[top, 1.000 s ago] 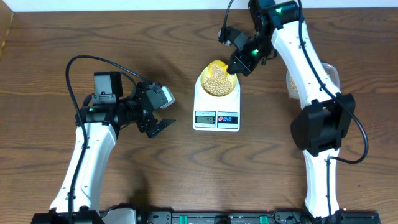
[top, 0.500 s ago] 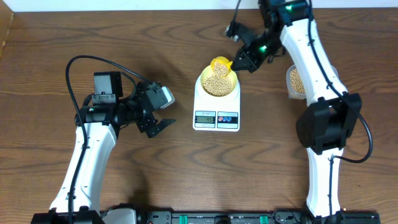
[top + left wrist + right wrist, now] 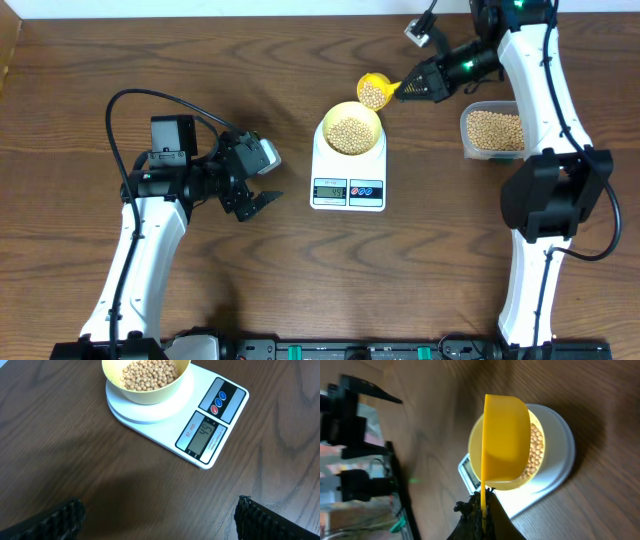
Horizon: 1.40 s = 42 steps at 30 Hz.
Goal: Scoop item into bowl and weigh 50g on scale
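Note:
The pale yellow bowl (image 3: 349, 128) stands on the white scale (image 3: 348, 190) and holds many tan beans (image 3: 350, 134); bowl (image 3: 145, 380) and scale (image 3: 210, 430) also show in the left wrist view, display reading about 49. My right gripper (image 3: 408, 90) is shut on the handle of the bright yellow scoop (image 3: 375, 92), which holds some beans and hangs above the table just up and right of the bowl. In the right wrist view the scoop (image 3: 504, 440) hides part of the bowl (image 3: 537, 455). My left gripper (image 3: 262, 178) is open and empty left of the scale.
A clear plastic tub (image 3: 492, 131) full of beans sits on the table right of the scale, under my right arm. Bare wood lies between my left gripper and the scale.
My right gripper has lifted the scoop off the bowl and swung it up and to the right, uncovering the tub. The left arm has not moved.

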Motion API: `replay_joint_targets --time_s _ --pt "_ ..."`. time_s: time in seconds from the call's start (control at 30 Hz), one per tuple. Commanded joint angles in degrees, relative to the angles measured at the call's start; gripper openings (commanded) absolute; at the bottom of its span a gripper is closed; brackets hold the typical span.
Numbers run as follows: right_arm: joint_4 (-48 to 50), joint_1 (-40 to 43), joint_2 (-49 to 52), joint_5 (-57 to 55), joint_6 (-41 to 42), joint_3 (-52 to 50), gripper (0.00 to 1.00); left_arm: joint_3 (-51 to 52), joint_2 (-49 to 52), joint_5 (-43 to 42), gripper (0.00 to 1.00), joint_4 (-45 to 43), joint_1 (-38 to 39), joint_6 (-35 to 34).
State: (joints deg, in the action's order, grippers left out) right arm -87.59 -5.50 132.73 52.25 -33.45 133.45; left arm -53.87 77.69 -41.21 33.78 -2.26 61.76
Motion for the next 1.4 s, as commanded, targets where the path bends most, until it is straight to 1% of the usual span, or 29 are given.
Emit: replay_joint_targets --time_s 0.0,0.27,0.67,1.37 --pt "-0.46 0.79 -1.6 6.05 0.37 1.44 0.01 -0.35 0.22 0.11 0.97 -0.02 -0.2 0.57" --pt "-0.85 2.34 -1.6 8.57 0.44 1.44 0.01 -0.35 0.22 0.13 0.97 -0.02 -0.2 0.57" --pt "-1.81 2.58 -1.6 8.41 0.39 1.44 0.01 -0.35 0.22 0.13 0.98 -0.02 -0.2 0.57" --pt "-0.68 -0.94 -1.6 0.11 0.13 1.44 0.01 -0.35 0.22 0.11 0.97 -0.02 -0.2 0.57"
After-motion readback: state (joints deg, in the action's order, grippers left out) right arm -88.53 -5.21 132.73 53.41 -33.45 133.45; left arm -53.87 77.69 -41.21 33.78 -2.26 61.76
